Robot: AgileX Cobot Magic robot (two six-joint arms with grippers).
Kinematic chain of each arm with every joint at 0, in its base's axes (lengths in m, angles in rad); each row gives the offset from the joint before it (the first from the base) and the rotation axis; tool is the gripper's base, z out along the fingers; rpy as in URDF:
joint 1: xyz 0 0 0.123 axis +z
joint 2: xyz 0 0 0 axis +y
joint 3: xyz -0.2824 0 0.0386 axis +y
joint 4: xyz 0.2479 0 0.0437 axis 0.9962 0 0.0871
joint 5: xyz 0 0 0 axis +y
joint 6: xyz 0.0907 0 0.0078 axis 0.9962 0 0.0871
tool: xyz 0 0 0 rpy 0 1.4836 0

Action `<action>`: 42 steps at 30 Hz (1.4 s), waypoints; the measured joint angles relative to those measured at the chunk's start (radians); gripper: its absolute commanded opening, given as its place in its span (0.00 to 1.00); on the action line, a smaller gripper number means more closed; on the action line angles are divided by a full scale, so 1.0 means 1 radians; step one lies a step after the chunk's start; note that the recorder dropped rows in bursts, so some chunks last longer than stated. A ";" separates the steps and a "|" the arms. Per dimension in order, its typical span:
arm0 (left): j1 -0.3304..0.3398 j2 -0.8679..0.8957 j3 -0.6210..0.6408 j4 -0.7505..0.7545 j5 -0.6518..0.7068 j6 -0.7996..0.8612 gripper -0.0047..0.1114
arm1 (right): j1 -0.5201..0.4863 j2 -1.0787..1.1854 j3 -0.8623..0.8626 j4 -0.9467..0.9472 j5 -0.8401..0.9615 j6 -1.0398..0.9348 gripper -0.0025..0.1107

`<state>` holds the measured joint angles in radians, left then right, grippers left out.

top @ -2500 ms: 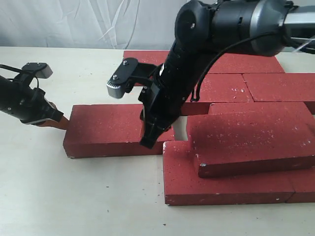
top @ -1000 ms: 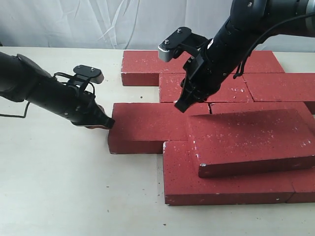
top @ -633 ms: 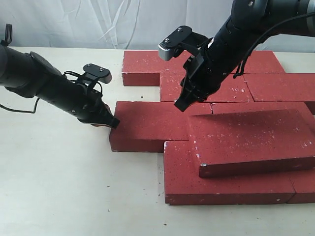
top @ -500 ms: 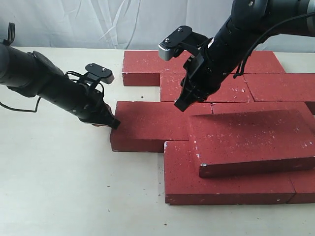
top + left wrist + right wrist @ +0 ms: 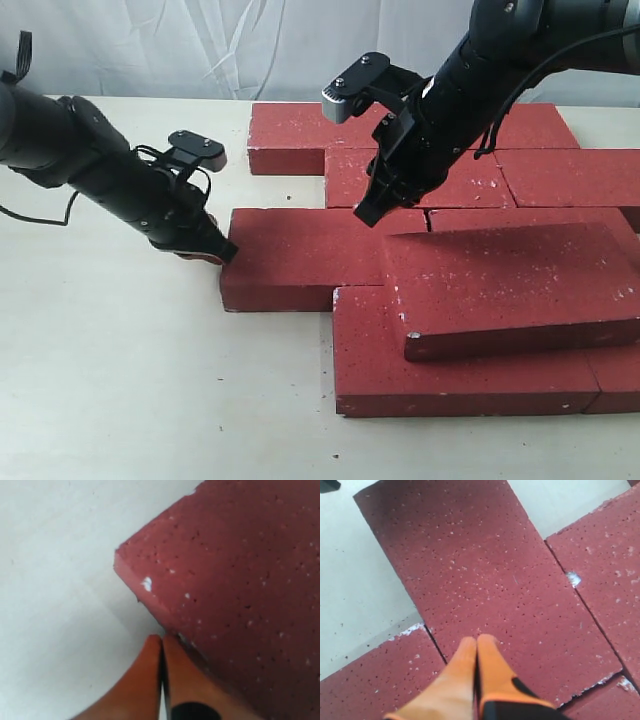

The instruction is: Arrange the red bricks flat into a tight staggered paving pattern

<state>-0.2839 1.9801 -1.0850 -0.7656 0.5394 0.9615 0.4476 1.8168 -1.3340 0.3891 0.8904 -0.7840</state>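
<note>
left gripper (image 5: 214,251), fingers (image 5: 146,667) pressed together, touches one flat dark red speckled brick (image 5: 300,256); right gripper (image 5: 366,212), fingers likewise together, hangs above it.

The red bricks (image 5: 560,175) on the right are cut off by the exterior view's edge; the right arm (image 5: 460,100) hides part of another.
</note>
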 measured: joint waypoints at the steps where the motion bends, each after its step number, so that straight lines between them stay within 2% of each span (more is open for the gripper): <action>1: 0.011 -0.002 0.000 0.020 0.006 -0.024 0.04 | 0.000 0.000 0.000 0.000 0.000 0.000 0.01; 4: 0.057 -0.004 0.000 0.064 0.009 -0.095 0.04 | 0.000 0.000 0.000 0.000 0.000 0.000 0.01; 8: 0.072 -0.004 0.000 0.079 0.038 -0.129 0.04 | 0.000 0.000 0.000 0.000 0.000 0.000 0.01; 12: 0.024 -0.006 0.000 0.084 0.074 -0.136 0.04 | 0.000 0.000 0.000 0.000 -0.002 0.000 0.01; 18: -0.074 -0.006 -0.002 0.094 0.040 -0.136 0.04 | 0.000 0.000 0.000 0.000 -0.002 0.000 0.01; 24: -0.100 -0.002 -0.020 0.160 0.036 -0.136 0.04 | 0.000 0.000 0.000 0.004 -0.002 0.000 0.01; 34: -0.102 -0.001 -0.026 0.197 0.044 -0.156 0.04 | 0.000 0.000 0.000 0.006 -0.002 0.000 0.01; 42: -0.030 0.006 -0.030 0.199 0.074 -0.218 0.04 | 0.000 0.000 0.000 0.008 -0.002 0.000 0.01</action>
<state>-0.3143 1.9861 -1.1153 -0.5668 0.6135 0.7436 0.4476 1.8168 -1.3340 0.3970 0.8883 -0.7840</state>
